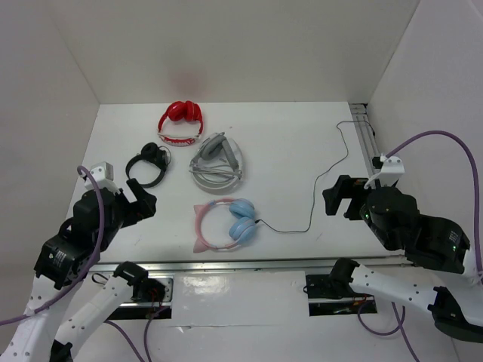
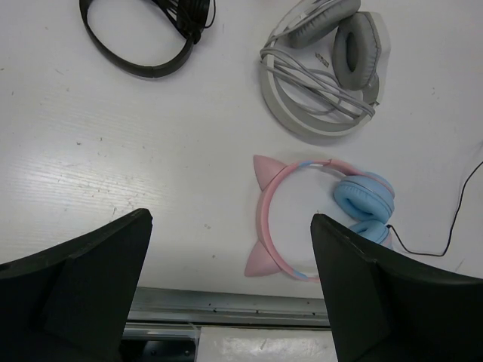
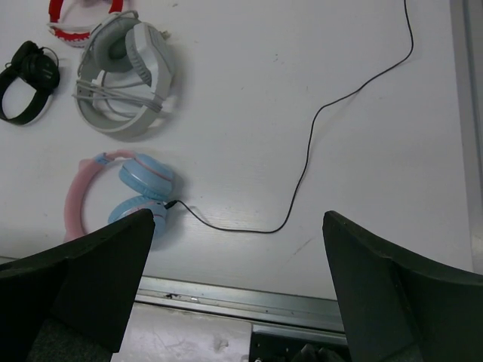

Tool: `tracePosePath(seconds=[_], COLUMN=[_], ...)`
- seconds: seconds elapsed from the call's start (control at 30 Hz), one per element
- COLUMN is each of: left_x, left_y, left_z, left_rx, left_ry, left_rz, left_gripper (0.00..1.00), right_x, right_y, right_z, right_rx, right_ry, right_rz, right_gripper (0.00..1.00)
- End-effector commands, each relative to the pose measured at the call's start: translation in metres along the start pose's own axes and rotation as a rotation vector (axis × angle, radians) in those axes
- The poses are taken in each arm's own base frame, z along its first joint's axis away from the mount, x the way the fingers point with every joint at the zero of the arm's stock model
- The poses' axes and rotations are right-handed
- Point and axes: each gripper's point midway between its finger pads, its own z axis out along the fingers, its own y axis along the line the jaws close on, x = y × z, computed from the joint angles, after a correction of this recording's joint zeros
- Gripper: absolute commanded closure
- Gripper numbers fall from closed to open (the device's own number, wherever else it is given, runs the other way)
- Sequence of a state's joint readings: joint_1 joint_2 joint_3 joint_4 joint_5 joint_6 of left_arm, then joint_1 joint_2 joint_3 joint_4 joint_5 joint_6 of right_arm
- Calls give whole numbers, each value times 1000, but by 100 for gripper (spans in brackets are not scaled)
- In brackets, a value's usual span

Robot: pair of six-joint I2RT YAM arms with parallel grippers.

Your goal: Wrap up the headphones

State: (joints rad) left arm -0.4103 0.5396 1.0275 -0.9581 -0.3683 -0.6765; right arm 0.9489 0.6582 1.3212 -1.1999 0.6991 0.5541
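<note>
- State: the left fingers [image 1: 142, 200] and the right fingers [image 1: 337, 197] are both spread wide, hold nothing and hang above the surface [image 1: 287, 143]; wrapping has not started
- Location: the headphones [image 1: 230, 224] lie flat near the front edge, between the two arms, with the blue ear cups folded together on the right side and the pink band with its cat ears on the left
- Cable: the cable [image 1: 313, 200] leaves the lower ear cup, runs right along the front, then snakes toward the far right corner, fully unwound
- Step in hand: approach and first grasp
- Recommended: use the left fingers to pin or hold the pink band, which likely keeps the set from sliding
- Recommended: lower the right fingers onto the cable close to the ear cup, not at the far end, so that each turn stays short and taut
- Caution: the cable is thin and lies flat; close low against the surface or it probably slips out
- Caution: stay clear of the grey pair [image 1: 216, 160], just behind, and of the black pair [image 1: 149, 164] and the red pair [image 1: 179, 121] further back
</note>
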Motion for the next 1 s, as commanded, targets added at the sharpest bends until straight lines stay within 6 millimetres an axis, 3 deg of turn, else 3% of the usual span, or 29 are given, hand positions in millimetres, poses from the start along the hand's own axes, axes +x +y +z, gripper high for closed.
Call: tracePosePath(seconds=[0.0, 0.3, 0.43, 0.5, 0.67, 0.73, 0.8, 0.97], left_x=[-8, -10, -14, -15, 32, 60, 80, 123], left_y=[-7, -8, -21, -30, -61, -59, -53, -69], left_z=[0, -7, -11, -3, 51, 85, 107, 129], left_rx=[33, 68, 146, 161, 185, 130, 76, 171], left_ry=[-28, -57, -70, -53, 206, 299, 345, 409], left_rz=[4, 3, 31, 35, 21, 21, 13, 0], left_gripper=[0, 0, 0, 0, 0, 0, 0, 0], right_x=[-7, -2, 3, 3, 1, 1, 2, 7], right_y=[-7, -8, -4, 3, 15, 22, 27, 41], right_z=[-2, -5, -2, 0, 2, 3, 2, 5], right_rx=[30, -16, -22, -44, -107, -141, -167, -224], right_ry=[-39, -52, -40, -29, -45, -49, -44, -14], right_rz=[29, 49, 55, 62, 52, 55, 59, 32], right_gripper=[0, 0, 0, 0, 0, 0, 0, 0])
